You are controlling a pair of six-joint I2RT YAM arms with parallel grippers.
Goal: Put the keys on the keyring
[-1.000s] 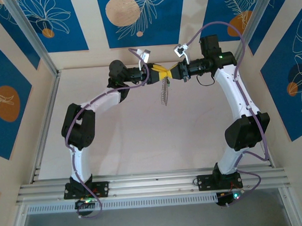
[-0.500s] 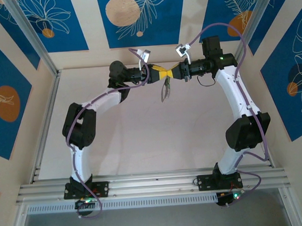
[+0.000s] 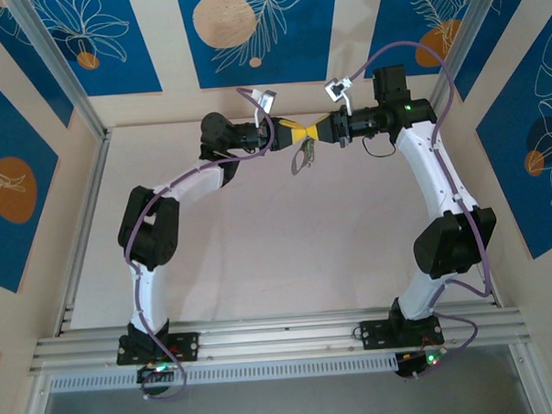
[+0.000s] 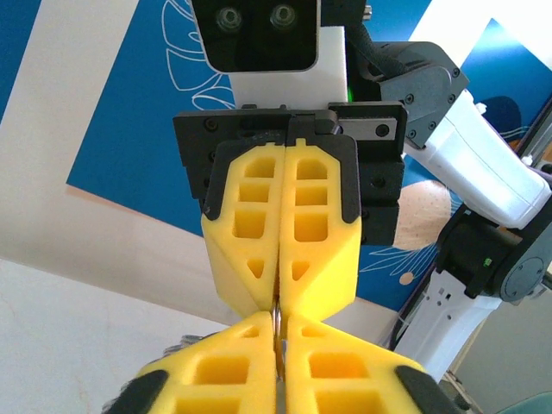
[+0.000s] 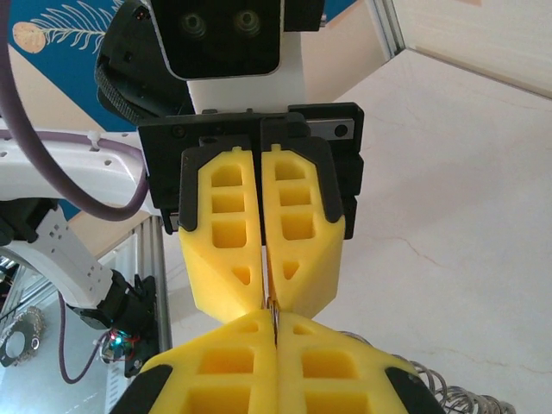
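Left gripper point(image 3: 296, 132) and right gripper point(image 3: 312, 131) meet tip to tip in the air above the far part of the tabletop point(image 3: 260, 253). Each has its yellow fingers point(image 4: 345, 379) almost fully together, the left's still closing. The two arms reach inward from either side. In the left wrist view a thin sliver of metal sits in the seam where the two sets of fingertips touch, so both grippers close on the same fine edge. The keyring point(image 3: 300, 157) hangs just below that meeting point, a small grey loop with silvery pieces, clear of the tabletop. In the right wrist view its coiled silvery fringe point(image 5: 453, 392) shows low on the right, just beside the right gripper's own fingers.
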